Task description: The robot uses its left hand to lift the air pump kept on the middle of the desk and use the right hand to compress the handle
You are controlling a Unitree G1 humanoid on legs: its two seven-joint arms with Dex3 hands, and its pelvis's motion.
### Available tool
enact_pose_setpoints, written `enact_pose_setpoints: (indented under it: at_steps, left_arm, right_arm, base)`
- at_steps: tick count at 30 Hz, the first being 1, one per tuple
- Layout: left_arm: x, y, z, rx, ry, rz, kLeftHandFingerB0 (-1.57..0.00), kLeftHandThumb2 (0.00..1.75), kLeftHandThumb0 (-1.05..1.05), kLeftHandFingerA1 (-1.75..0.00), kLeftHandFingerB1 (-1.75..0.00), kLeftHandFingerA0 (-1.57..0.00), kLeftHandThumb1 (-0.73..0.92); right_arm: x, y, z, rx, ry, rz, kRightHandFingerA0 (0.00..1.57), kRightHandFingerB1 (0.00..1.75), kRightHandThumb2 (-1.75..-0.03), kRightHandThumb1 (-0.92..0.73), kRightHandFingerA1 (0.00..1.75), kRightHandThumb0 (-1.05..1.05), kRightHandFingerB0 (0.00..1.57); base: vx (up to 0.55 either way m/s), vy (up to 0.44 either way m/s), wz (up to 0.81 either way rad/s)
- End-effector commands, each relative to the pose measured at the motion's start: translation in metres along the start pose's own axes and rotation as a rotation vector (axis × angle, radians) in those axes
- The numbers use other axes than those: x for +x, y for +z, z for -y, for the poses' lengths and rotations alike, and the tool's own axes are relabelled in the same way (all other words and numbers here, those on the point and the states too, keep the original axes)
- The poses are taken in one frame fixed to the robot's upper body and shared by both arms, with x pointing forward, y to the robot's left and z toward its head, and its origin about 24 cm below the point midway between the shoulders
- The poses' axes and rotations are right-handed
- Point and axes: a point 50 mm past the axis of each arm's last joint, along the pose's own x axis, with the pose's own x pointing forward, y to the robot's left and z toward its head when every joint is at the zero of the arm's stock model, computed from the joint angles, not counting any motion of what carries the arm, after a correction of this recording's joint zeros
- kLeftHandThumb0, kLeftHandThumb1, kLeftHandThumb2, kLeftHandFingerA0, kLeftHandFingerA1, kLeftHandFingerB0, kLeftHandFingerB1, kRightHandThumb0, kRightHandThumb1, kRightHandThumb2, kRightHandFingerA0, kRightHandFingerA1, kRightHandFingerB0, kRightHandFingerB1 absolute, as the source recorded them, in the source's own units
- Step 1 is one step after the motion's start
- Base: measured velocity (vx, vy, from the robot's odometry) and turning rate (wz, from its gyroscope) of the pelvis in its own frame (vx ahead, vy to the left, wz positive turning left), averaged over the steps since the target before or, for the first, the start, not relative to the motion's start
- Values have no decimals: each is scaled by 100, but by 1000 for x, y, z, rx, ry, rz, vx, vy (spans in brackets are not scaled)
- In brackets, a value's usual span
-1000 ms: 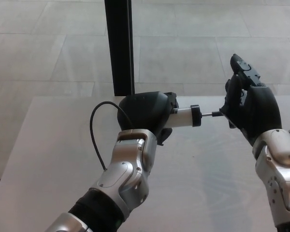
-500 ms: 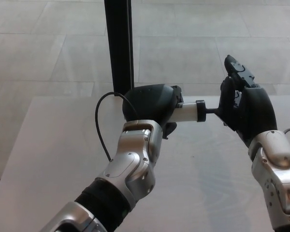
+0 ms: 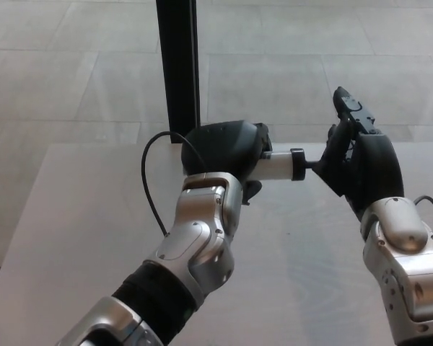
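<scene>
The left hand (image 3: 222, 148) has a matt black shell, smooth, with a faint sheen on its rounded back. The right hand (image 3: 361, 162) looks the same: dull black plastic. Both forearms wear glossy silver casings that catch the light. The pump (image 3: 278, 167) shows a smooth white barrel, seemingly plastic, with a black collar and a thin dark rod to the right. The left arm's cable is thin, black and rubbery. The desk (image 3: 72, 238) is pale and matt. The far floor (image 3: 289, 65) is grey matt tile; the post (image 3: 177, 65) is black and smooth.

The left hand (image 3: 222, 153) covers most of the air pump (image 3: 278, 166), leaving only its white end, black collar and thin dark rod visible. The pump's handle is hidden behind the right hand (image 3: 361, 169). Both forearms run off the bottom edge.
</scene>
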Motion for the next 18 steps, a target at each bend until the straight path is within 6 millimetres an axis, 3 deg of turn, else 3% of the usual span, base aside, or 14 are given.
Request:
enact_pose_setpoints:
  at_steps: [1,3,4,6,7,8,9,10,11,12,13,14,16,18]
  left_arm:
    - [2,-1,-5,21,-13,-26,-70,62,-28,-149,-60,-75,63]
    - [0,-3,-2,28,7,-28,-75,64,-25,-150,-62,-80,69]
    - [-3,-6,2,35,20,-5,-72,64,-24,-140,-60,-81,72]
    - [-11,-13,9,36,23,-9,-74,69,-27,-159,-72,-83,81]
    - [-13,-18,12,18,4,-28,-76,74,-22,-167,-85,-82,79]
    - [-18,-27,17,3,-2,-41,-79,77,-19,-175,-82,-98,73]
    - [-23,-35,22,3,-11,-51,-89,97,-18,-164,-94,-107,60]
    - [-24,-36,23,1,-12,-54,-89,97,-18,-164,-94,-107,60]
    - [-28,-41,27,0,-24,-59,-78,102,-14,-175,-118,-93,63]
    - [-32,-48,33,1,-41,-73,-80,106,-19,-175,-142,-94,63]
    - [-37,-55,38,3,-58,-89,-80,106,-19,-175,-142,-94,63]
    - [-40,-57,40,0,-59,-87,-83,112,-18,-175,-142,-95,59]
    - [-51,-66,54,-18,-85,-121,-84,115,-22,-173,-127,-97,55]
    - [-55,-69,58,-22,-92,-104,-86,116,-21,-172,-132,-98,54]
  right_arm:
    - [0,-1,0,-10,-15,-20,0,0,-134,-90,8,-105,0]
    - [-2,0,5,-31,0,-6,0,0,-134,-92,9,-105,0]
    - [-2,0,11,-44,-5,14,0,0,-135,-92,7,-105,0]
    - [-3,5,27,-17,-65,53,0,6,-133,-92,11,-101,0]
    - [-4,6,35,-6,-91,55,0,10,-131,-92,12,-97,0]
    - [-4,10,46,-6,-135,54,1,14,-130,-91,14,-95,5]
    - [-5,12,56,-13,-171,58,0,22,-128,-86,21,-87,7]
    - [-6,12,56,-15,-171,56,0,22,-128,-86,21,-87,7]
    - [-7,13,63,-5,-188,48,0,26,-89,-92,26,-89,6]
    - [-9,16,72,-3,-216,41,2,28,-87,-92,28,-91,11]
    - [-11,19,82,-6,-248,35,2,28,-87,-92,28,-91,11]
    - [-12,19,85,-1,-250,37,0,29,-126,-86,24,-92,16]
    - [-20,22,104,2,-280,47,3,38,-122,-81,34,-87,11]
    - [-22,22,111,-3,-310,45,5,43,-121,-81,38,-88,12]
  base:
    - [0,0,0]
    - [0,0,0]
    - [0,0,0]
    - [0,0,0]
    - [0,0,0]
    - [0,0,0]
    - [0,0,0]
    - [0,0,0]
    - [0,0,0]
    - [0,0,0]
    - [0,0,0]
    - [0,0,0]
    - [0,0,0]
    - [0,0,0]
